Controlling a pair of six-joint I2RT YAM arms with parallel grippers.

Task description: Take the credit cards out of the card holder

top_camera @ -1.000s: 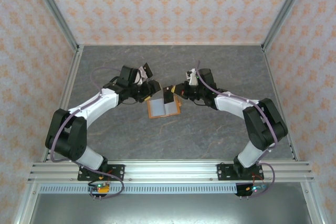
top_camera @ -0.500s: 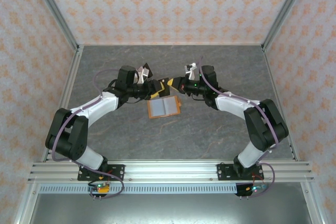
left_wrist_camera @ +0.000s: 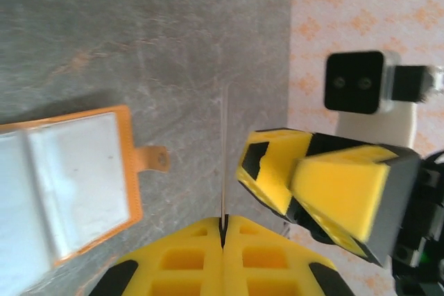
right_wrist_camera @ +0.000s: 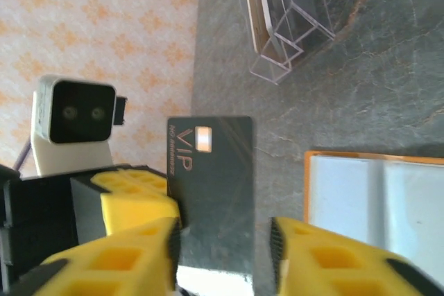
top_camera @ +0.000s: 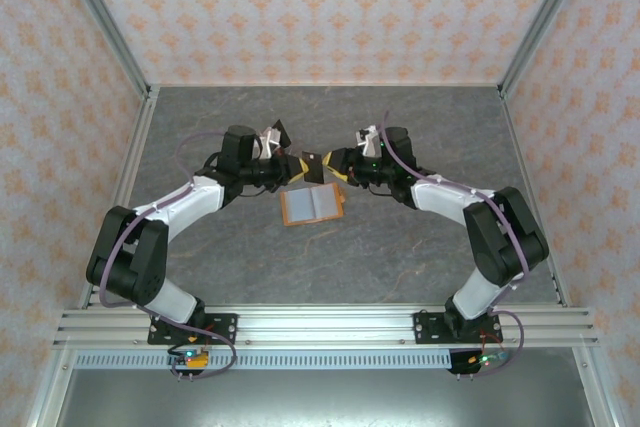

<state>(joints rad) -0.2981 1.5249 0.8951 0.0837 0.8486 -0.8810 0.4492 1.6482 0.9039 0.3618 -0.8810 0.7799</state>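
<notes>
Grey, stone-patterned table (top_camera: 350, 277). Two robot arms reach across it from the near edge. The left arm (top_camera: 180, 202) and the right arm (top_camera: 450, 197) meet nose to nose over the middle.

Just nearer than where they meet, the holder (top_camera: 312, 205) lies open and flat on the table. Its pale inner face is up, with the orange rim around it. A clear stand (right_wrist_camera: 288, 39) sits farther back, with what may be a brown card slotted in it.

The left gripper (left_wrist_camera: 223, 221) is pinched tight on one edge of a black card (right_wrist_camera: 211, 178) marked VIP. The card is held in the air, apart from the holder. The right gripper (right_wrist_camera: 222, 240) has its jaws parted, one on each side of the card. A gap shows between the card and one of its fingers (right_wrist_camera: 326, 261).

This looks like a handover of the card from right to left, nearly finished. To do it well, the right gripper should back straight away with its jaws wide, so that neither pad drags the card. The left should hold firm and steady until the right is clear. It can then carry the card off, perhaps to the stand.

Both arms are bent at the elbow, with the elbows pushed outward. The forearms angle inward, and the wrists face each other with the fingertips near.
</notes>
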